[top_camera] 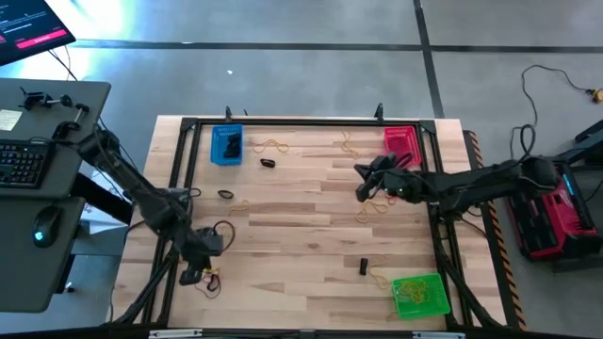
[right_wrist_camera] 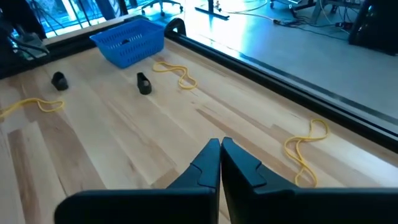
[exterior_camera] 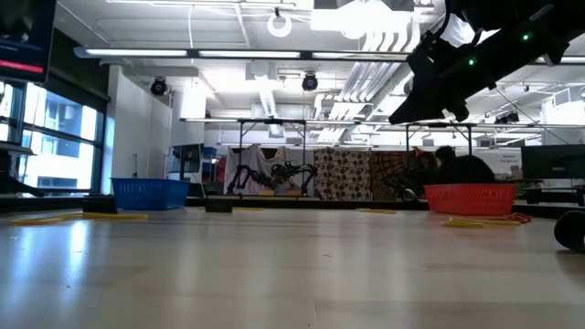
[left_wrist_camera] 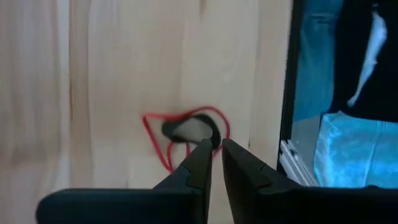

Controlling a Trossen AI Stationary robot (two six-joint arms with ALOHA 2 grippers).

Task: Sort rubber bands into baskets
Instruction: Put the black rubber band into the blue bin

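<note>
Near the worktop's front-left corner, left gripper (left_wrist_camera: 216, 151) fingers nearly together at red rubber band (left_wrist_camera: 158, 134); right gripper (right_wrist_camera: 220, 149) pressed together, raised beside red basket (top_camera: 402, 142).

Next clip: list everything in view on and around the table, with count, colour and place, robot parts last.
Blue basket: one, far left corner, dark bands inside.
Red basket: one, far right corner.
Green basket: one, near right corner, yellow bands inside.
Yellow-orange rubber bands: several, loose along the far edge and mid-table.
Black rubber bands: a few, near the blue basket and near the green one.
Red rubber bands: two, one near left edge, just ahead of the left claw, one near the red basket.
Table: one, light wood with a black frame.
Desk with keyboard: one, dark, left of the table.
Left claw: near left edge, fingers almost closed, holding nothing.
Right claw: raised beside the red basket, shut, empty.
</note>
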